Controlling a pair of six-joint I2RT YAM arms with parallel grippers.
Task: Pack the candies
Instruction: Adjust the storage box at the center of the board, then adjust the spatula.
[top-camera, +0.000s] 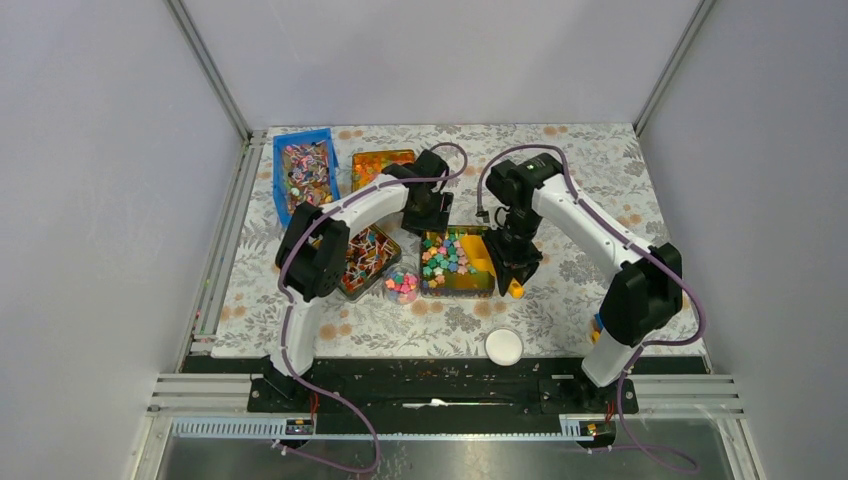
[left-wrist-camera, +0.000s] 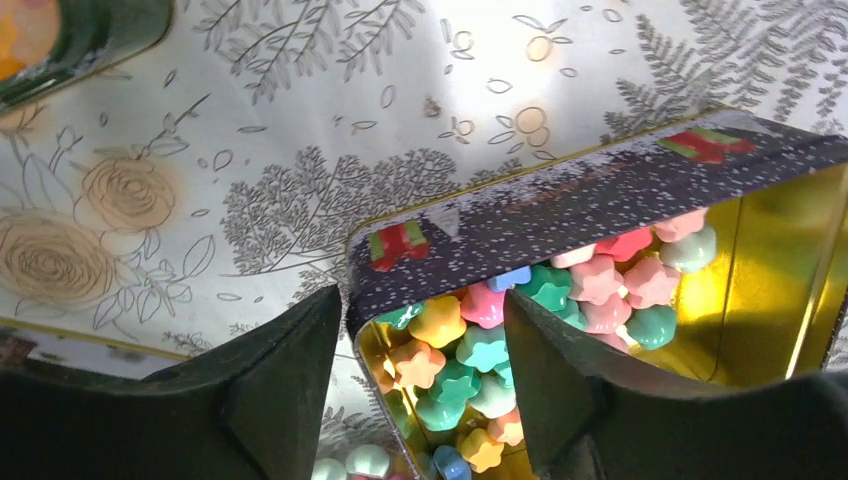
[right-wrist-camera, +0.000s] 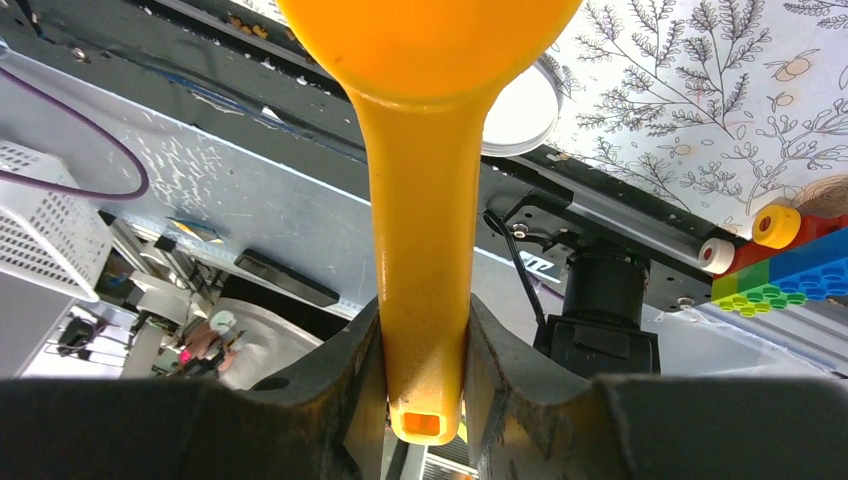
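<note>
The candies (top-camera: 447, 258) are pastel star pieces lying in an open gold-lined tin (top-camera: 459, 290); more fill a small clear jar (top-camera: 401, 286) beside it. In the left wrist view the candies (left-wrist-camera: 480, 345) lie behind the tin's dark speckled wall (left-wrist-camera: 560, 205). My left gripper (top-camera: 428, 215) (left-wrist-camera: 422, 310) is open and straddles the tin's far corner, one finger (left-wrist-camera: 290, 370) outside and the other (left-wrist-camera: 565, 370) over the candies. Just right of the tin, my right gripper (top-camera: 517, 268) (right-wrist-camera: 425, 310) is shut on the handle of a yellow scoop (right-wrist-camera: 420, 200) (top-camera: 515, 289).
A white lid (top-camera: 503, 346) (right-wrist-camera: 520, 110) lies near the front edge. A blue bin (top-camera: 305, 172) and a second tin (top-camera: 365, 255) hold wrapped stick sweets. An orange tray (top-camera: 380, 165) sits at the back. Toy bricks (right-wrist-camera: 790, 260) lie by the right arm's base.
</note>
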